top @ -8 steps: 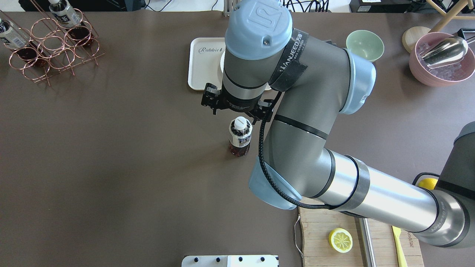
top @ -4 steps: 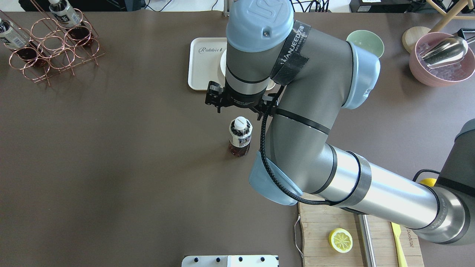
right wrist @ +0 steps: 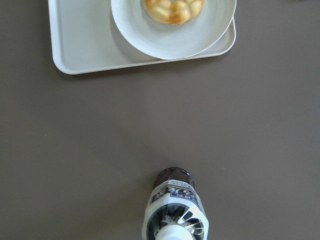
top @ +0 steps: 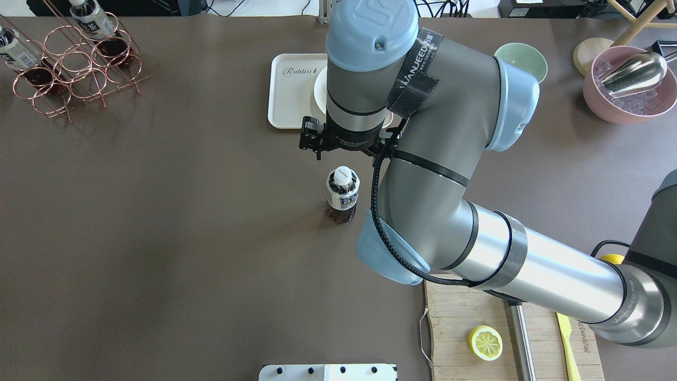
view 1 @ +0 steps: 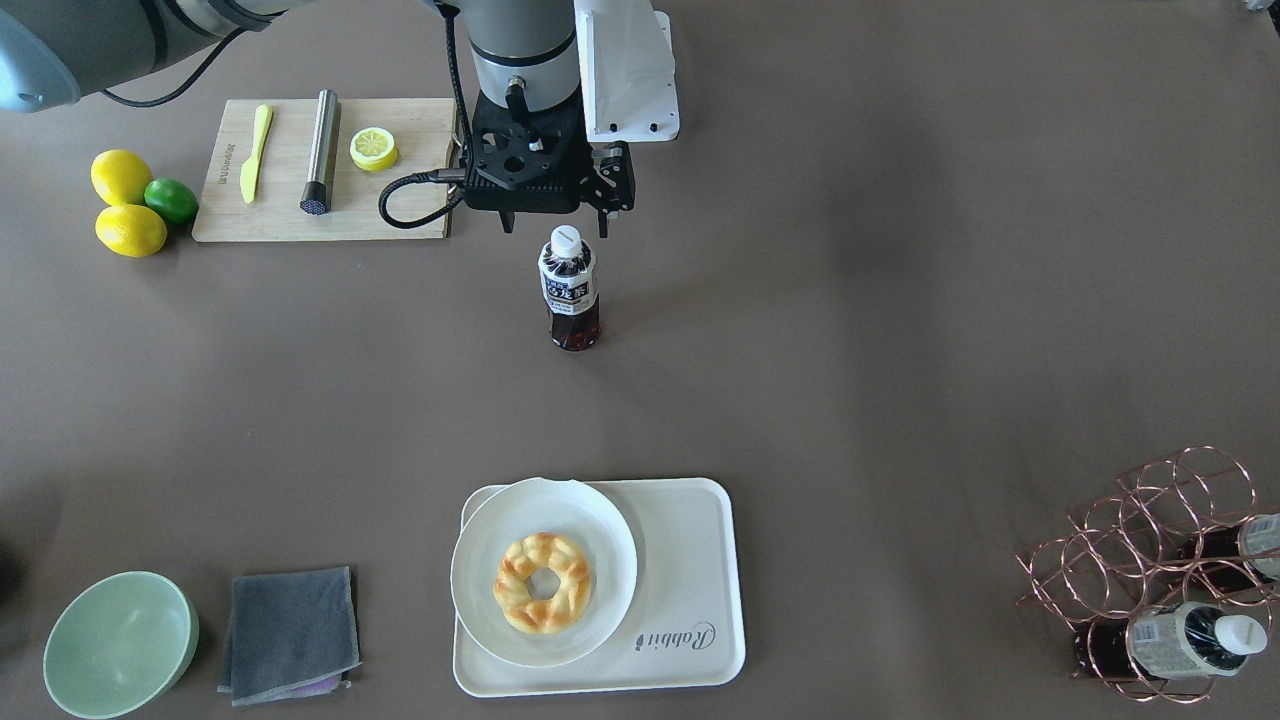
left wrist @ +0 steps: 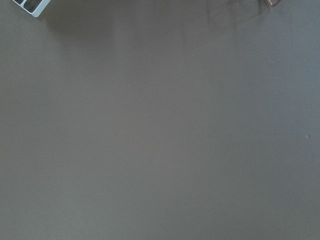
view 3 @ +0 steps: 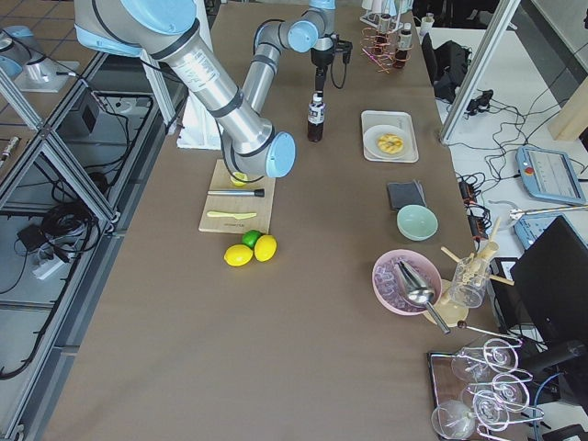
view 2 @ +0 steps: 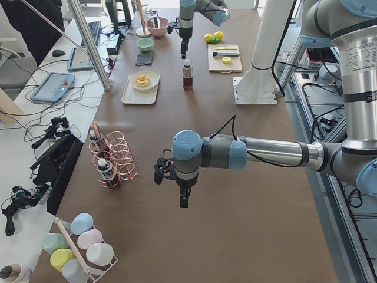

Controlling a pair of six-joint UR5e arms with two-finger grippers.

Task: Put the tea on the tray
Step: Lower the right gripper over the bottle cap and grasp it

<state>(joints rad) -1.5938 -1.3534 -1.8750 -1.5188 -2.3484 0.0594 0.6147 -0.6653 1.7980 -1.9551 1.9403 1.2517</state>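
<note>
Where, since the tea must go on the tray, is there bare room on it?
The tray is bare on the robot's left half, between the plate and the rim with the Rabbit script. The plate, holding a doughnut, crowds the other half and overhangs the rim. The table from tea to tray is bare.

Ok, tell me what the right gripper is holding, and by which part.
Nothing is held: the right gripper is open above the tea, which stands free on the table.
</note>
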